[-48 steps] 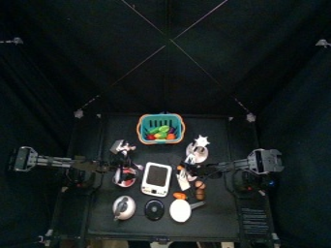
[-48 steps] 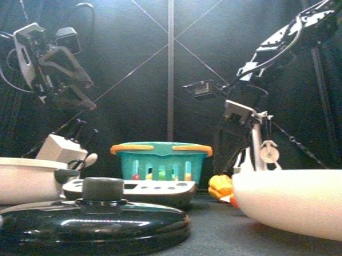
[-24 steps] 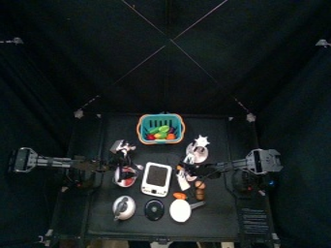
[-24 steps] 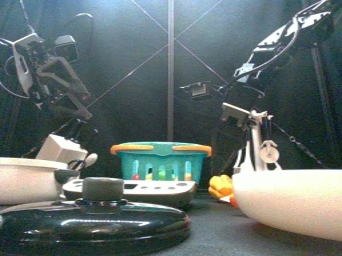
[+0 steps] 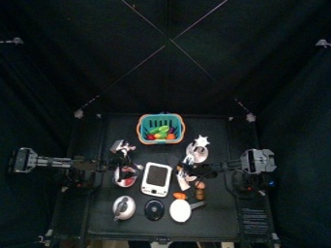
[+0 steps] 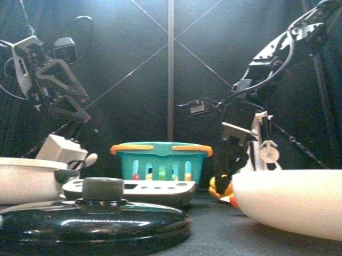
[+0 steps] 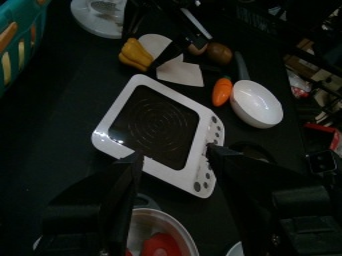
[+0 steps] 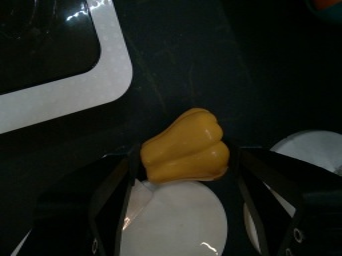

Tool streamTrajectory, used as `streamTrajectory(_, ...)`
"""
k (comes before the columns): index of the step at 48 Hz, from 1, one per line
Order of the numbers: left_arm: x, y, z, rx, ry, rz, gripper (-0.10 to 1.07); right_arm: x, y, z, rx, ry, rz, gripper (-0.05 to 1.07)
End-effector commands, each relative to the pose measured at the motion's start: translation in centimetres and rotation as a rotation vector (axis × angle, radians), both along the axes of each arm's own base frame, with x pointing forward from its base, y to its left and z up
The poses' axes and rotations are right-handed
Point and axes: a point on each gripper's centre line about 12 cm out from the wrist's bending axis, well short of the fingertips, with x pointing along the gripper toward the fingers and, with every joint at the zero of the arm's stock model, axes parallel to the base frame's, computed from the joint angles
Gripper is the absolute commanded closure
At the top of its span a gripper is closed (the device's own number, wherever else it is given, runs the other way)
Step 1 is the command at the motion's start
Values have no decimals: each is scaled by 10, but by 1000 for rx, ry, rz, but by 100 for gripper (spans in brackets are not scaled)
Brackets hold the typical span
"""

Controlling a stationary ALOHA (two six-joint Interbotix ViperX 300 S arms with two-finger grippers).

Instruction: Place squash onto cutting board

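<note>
Black curtains (image 5: 77, 58) close in a small black worktop (image 5: 97, 199), thin pale lines crossing overhead.

Two black arms enter from opposite sides of the scene. The left arm reaches in from the left, its wrist raised and angled downward; the left gripper (image 7: 171, 165) shows two black jaws standing apart with a clear gap between them. The right arm descends from the right in a bent pose, wrist tilted down toward the surface; the right gripper (image 8: 187, 190) has its jaws spread wide, nothing clamped between them.
</note>
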Motion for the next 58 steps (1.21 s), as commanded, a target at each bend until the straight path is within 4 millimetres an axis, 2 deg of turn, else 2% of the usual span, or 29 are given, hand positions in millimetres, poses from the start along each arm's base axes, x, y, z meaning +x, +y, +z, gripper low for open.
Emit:
streamTrajectory(1,3,0,5,3,-17,-3,8,4,-1,8,5,-30,-8,6)
streamTrajectory(16,3,0,5,0,-18,-2,8,4,1,-1,7,-4,-1,10)
streamTrajectory(25,3,0,4,-1,-16,-1,8,8,1,5,2,-20,-3,20)
streamTrajectory(31,3,0,5,-1,-18,-1,8,17,4,16,-4,-48,0,28)
streamTrajectory(43,3,0,4,0,-16,-3,8,38,17,55,-48,-134,47,28)
streamTrajectory(51,3,0,4,-1,-16,-2,8,55,36,80,-54,-228,133,28)
streamTrajectory(58,2,0,3,-3,-12,1,8,76,58,82,-33,-321,261,28)
